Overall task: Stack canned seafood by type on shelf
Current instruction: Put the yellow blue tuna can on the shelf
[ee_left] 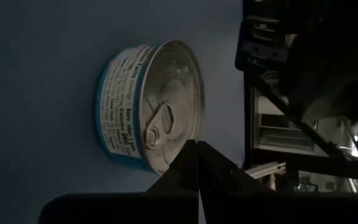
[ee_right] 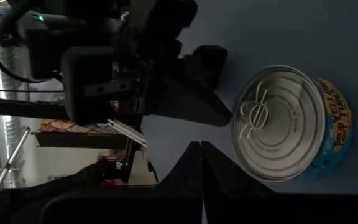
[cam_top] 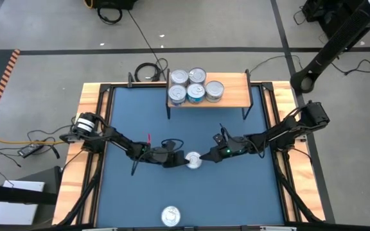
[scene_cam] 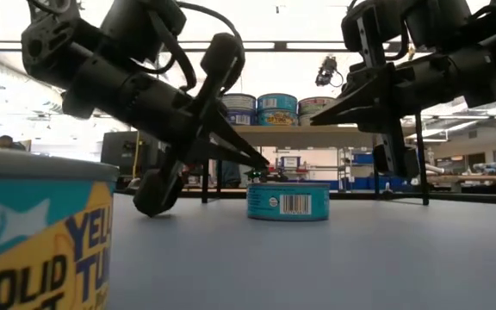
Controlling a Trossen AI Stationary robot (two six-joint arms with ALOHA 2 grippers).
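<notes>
While both arms meet mid-table, shelf (cam_top: 233, 95) stands well beyond them, tins (cam_top: 196, 86) clustered on top. Left gripper (cam_top: 182, 159), fingers pressed together, tip touching centre tin (cam_top: 193, 160). Right gripper (cam_top: 207, 156), also pressed together, just beside same tin, opposite side. Lone tin (cam_top: 171, 215) well in front of grippers, near table front edge.
</notes>
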